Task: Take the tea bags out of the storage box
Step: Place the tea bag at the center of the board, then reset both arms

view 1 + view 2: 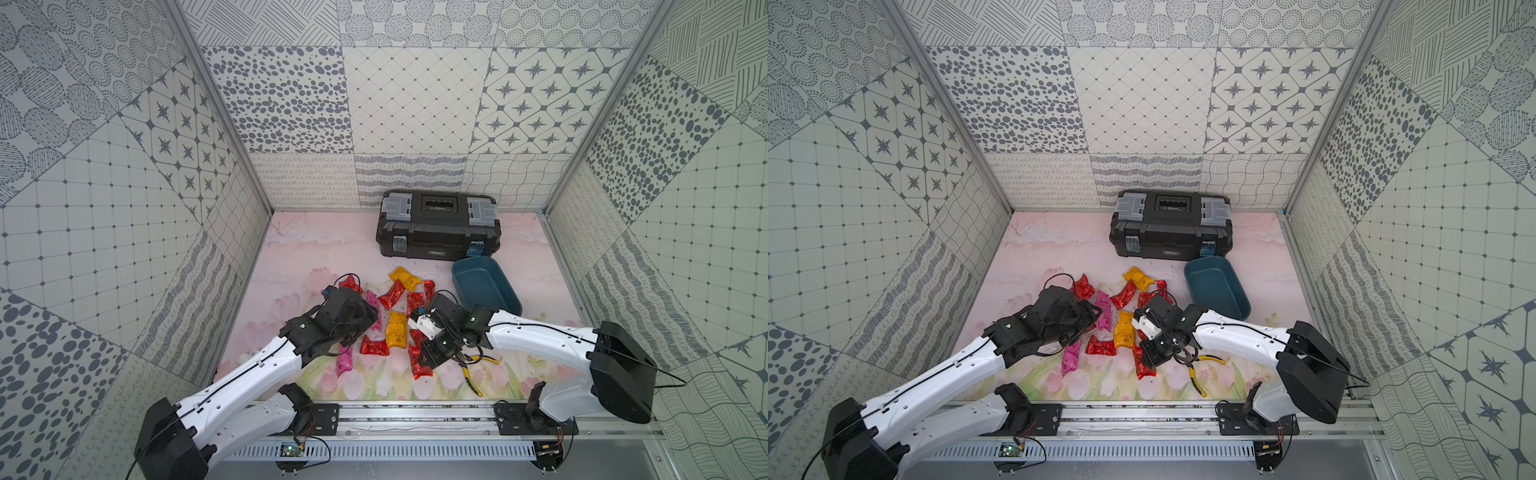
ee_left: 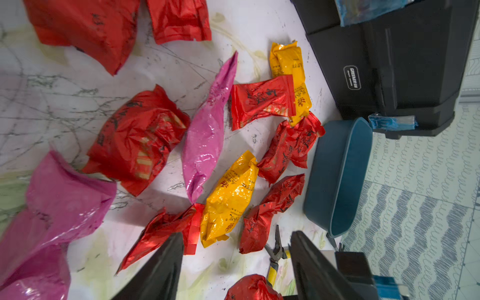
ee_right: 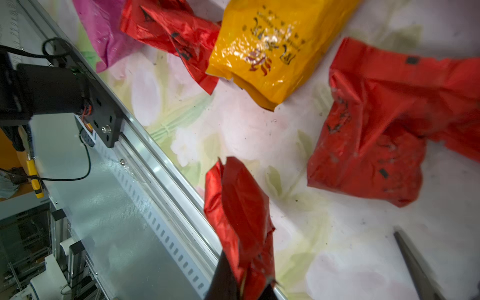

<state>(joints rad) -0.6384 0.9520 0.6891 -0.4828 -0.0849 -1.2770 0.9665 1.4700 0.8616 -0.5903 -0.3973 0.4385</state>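
One red tea bag [image 3: 239, 220] is clamped by the right gripper [image 3: 246, 285]. The left gripper [image 2: 233, 267] is spread; beyond its jaws two pink bags [image 2: 205, 135], two yellow bags [image 2: 228, 200] and two boxes [image 2: 324, 176] are seen.

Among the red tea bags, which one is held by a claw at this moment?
The red tea bag pinched in the shut right claw; the other red ones lie loose on the table.

Tight in the middle with tea bags [image 1: 396, 330] strewn about, left arm [image 1: 266, 365] and right arm [image 1: 540, 336] reaching over them. Blocked at the back by the toolbox [image 1: 436, 228], storage box [image 1: 486, 286] just in front of its right end. Same deal near the front edge with the pliers [image 1: 473, 382]. Loads of open mat [image 1: 307, 249] far left though.
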